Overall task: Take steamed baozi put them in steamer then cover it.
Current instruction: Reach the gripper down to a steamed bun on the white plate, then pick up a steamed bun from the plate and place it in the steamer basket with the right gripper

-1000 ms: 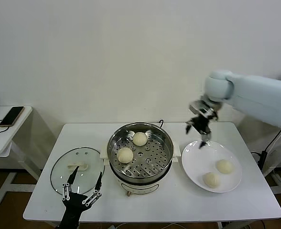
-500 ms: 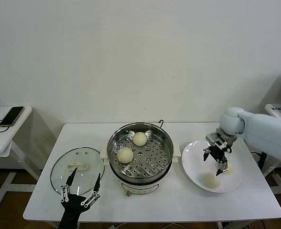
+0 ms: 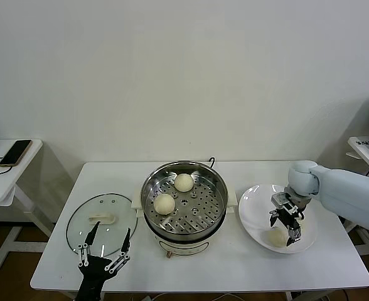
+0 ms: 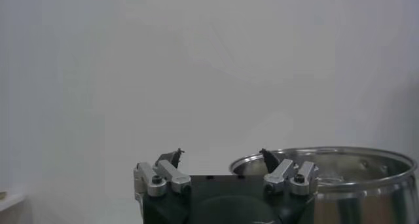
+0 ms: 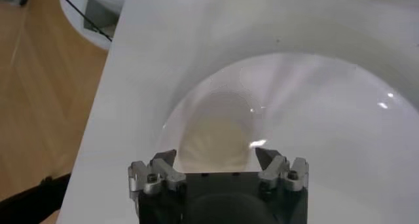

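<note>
Readable text: none
Steamer (image 3: 184, 204): no label or brand can be read
Plate (image 3: 253, 216): plain, no marks
Phone (image 3: 16, 152): screen too small to read

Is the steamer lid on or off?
Off. The glass lid lies flat on the table, left of the open steamer, near the left gripper.

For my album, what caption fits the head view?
Right tool open over a bun on the plate; two buns already sit in the steamer.
</note>
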You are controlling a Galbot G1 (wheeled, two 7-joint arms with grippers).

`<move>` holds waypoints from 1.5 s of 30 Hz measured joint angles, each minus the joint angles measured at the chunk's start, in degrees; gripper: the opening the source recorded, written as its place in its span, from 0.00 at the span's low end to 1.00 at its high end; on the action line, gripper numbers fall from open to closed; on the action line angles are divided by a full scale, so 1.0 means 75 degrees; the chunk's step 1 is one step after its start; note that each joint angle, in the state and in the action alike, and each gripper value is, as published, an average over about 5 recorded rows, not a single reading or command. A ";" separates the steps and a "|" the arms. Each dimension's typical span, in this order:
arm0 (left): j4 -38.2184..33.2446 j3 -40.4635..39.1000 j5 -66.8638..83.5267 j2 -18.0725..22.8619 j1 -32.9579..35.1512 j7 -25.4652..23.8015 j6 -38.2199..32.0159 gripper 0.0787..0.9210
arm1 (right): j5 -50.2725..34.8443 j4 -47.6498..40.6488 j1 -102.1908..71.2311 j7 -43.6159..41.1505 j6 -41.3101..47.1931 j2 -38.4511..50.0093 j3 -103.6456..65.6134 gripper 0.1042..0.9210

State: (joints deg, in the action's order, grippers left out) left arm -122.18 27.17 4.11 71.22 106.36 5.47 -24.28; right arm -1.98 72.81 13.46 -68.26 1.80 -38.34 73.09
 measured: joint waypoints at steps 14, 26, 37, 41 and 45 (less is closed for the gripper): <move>-0.0027 0.0021 0.0003 -0.0008 -0.0024 0.0023 0.0001 0.88 | -0.0055 0.0268 0.0125 0.0184 -0.0026 0.0153 -0.0171 0.69; -0.0070 -0.0045 0.0009 -0.0084 -0.0052 0.0033 0.0023 0.88 | -0.0888 0.0653 0.2313 -0.0143 -0.0816 -0.0372 -0.0045 0.68; -0.0172 -0.0064 0.0009 -0.0051 0.0005 0.0044 0.0018 0.88 | -0.1101 0.1339 0.3698 -0.0026 -0.2564 -0.1869 0.0076 0.68; -0.0183 -0.0072 0.0009 -0.0045 0.0009 0.0044 0.0018 0.88 | -0.0814 0.1746 0.3734 0.0098 -0.3159 -0.2267 0.0105 0.67; -0.0184 -0.0063 0.0009 -0.0042 0.0009 0.0046 0.0013 0.88 | -0.0377 0.2117 0.3625 0.0197 -0.3706 -0.2542 0.0136 0.67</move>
State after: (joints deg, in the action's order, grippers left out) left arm -123.56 26.70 4.17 70.91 106.43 5.81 -24.18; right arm -4.80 88.70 40.65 -66.78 -26.00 -57.40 74.11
